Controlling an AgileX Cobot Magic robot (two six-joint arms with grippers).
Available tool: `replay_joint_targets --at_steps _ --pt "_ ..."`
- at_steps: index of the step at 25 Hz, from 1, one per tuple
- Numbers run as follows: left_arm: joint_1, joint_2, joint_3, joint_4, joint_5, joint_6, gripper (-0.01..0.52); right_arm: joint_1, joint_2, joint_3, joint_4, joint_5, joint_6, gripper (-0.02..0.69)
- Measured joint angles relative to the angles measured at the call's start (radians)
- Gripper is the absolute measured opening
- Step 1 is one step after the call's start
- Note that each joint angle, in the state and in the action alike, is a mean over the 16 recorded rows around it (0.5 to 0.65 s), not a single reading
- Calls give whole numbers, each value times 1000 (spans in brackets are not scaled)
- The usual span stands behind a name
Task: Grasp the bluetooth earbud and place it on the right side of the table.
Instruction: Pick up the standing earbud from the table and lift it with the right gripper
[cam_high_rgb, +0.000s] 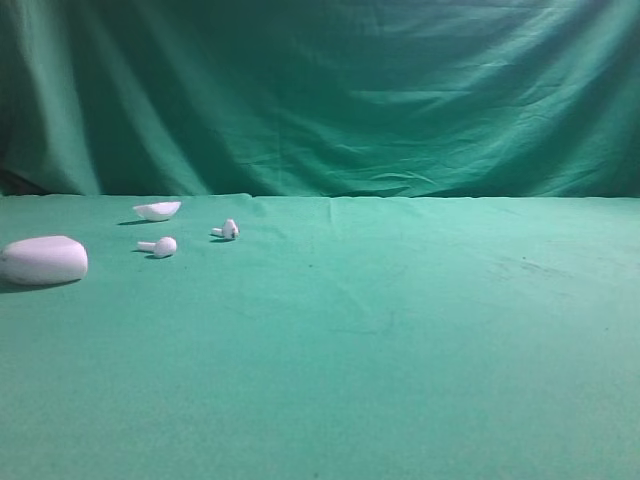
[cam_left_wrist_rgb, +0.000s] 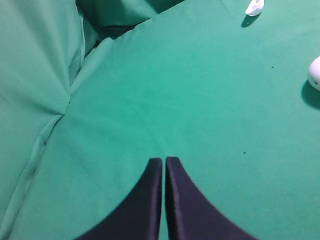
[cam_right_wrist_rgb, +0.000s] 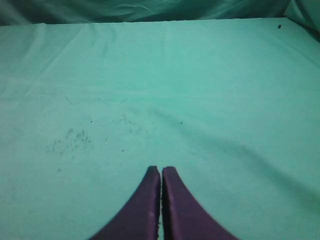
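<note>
Two earbuds show overhead; one also shows in part at the right edge of the left wrist view.

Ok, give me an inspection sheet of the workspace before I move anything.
Surface: table covered in green cloth, lightly creased, dark specks on the right part in the right wrist view.
Job's things: marked earbud lying at far left, untouched.
Clutter: plain earbud beside it; oval case at the left edge; small white shell-like piece behind them.
Grippers: left gripper with jaws together, empty, above bare cloth; right gripper with jaws together, empty, over the right part.
Cables: nothing seen.
Surroundings: green draped backdrop behind the table.
</note>
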Motion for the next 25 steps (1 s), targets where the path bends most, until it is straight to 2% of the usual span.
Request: replay_joint_targets --at_steps 14,25 --pt "0 0 0 0 0 0 0 0 0 0 0 -14 -3 0" --pt "0 0 0 0 0 0 0 0 26 -50 40 -257 -3 0"
